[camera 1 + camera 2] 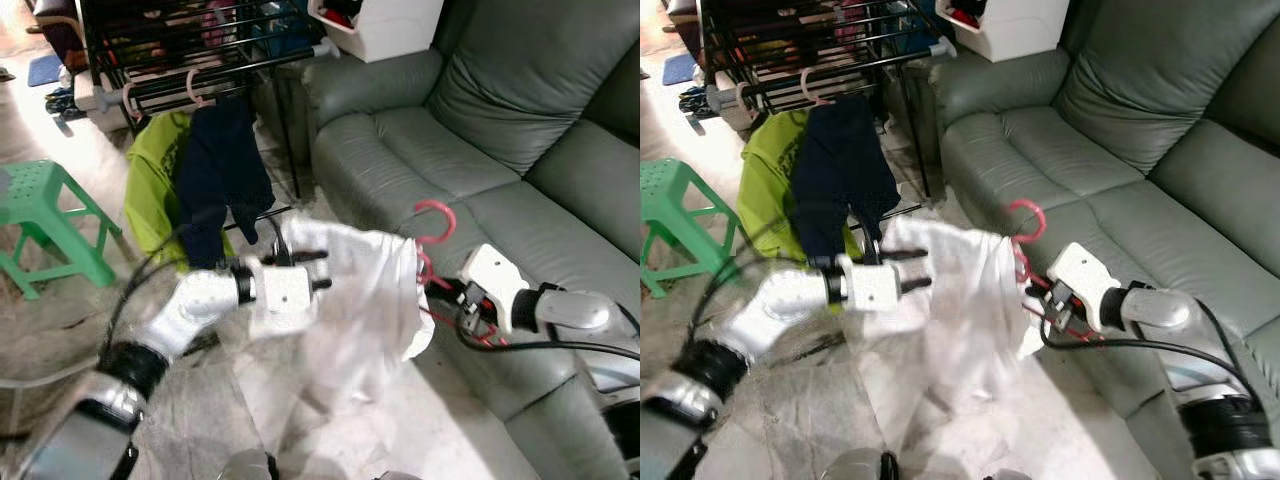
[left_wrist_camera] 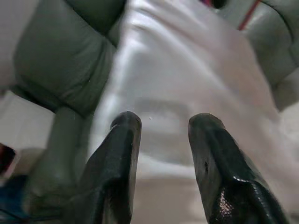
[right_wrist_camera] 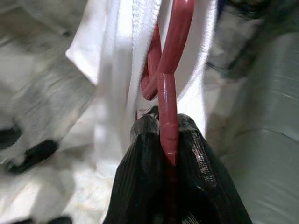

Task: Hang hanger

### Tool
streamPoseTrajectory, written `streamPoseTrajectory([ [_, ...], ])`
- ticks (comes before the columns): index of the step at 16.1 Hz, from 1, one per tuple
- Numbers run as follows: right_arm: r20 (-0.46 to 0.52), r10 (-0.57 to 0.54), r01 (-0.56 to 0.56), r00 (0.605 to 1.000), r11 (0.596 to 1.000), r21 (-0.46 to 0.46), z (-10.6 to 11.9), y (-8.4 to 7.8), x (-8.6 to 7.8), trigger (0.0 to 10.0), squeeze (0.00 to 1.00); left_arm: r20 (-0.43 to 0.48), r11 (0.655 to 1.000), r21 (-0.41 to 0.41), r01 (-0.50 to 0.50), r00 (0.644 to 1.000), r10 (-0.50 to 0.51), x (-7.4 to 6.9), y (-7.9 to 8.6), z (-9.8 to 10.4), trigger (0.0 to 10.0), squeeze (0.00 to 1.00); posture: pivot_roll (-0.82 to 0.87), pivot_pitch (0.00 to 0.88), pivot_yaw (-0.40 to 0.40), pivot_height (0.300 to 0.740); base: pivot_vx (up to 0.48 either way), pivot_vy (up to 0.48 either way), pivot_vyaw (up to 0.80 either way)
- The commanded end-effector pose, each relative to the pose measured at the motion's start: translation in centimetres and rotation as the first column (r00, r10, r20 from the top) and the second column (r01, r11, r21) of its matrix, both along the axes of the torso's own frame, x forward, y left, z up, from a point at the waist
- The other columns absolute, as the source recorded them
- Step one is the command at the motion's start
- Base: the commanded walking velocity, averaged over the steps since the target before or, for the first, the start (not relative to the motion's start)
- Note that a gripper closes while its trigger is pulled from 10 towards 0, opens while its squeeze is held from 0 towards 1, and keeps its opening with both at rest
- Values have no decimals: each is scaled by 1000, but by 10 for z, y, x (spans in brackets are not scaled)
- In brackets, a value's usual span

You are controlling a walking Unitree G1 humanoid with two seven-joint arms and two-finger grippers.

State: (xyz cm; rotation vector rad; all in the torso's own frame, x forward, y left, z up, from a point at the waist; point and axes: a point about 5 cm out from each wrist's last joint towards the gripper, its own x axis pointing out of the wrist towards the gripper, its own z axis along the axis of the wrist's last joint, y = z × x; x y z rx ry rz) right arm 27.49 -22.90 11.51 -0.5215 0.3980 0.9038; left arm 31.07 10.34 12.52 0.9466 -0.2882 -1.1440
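Red plastic hanger [image 1: 434, 232] with floppy white shirt [image 1: 352, 290] | light, stiff; your right gripper [image 3: 164, 128] clamps its bar | left gripper [image 2: 161, 128] spread open.

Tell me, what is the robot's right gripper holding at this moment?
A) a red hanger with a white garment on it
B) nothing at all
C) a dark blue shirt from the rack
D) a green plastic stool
A: in the right wrist view the right gripper has both black fingers clamped on the red hanger, and the white garment hangs from it beside the sofa.
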Motion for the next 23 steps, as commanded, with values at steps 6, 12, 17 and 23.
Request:
streamPoseTrajectory([
  [6,98,217,-208,971,974,-88,11,15,-6,10000,0,-17,996,72,50,999,-49,12,-3,4,10000,1000,-80,0,30,740,0,0,0],
  [12,161,205,-182,965,972,-149,8,15,0,10000,0,-118,987,135,91,990,-75,14,-2,-2,10000,510,-77,0,36,740,0,0,0],
  [17,180,161,-121,970,970,-213,-6,15,3,10000,0,-25,993,50,-106,994,108,43,6,28,10000,1000,-77,0,36,740,0,0,0],
  [23,422,-9,47,906,996,-80,5,29,19,10000,0,-88,984,167,-63,993,78,38,10,10,10000,1000,-74,0,38,740,0,0,0],
])
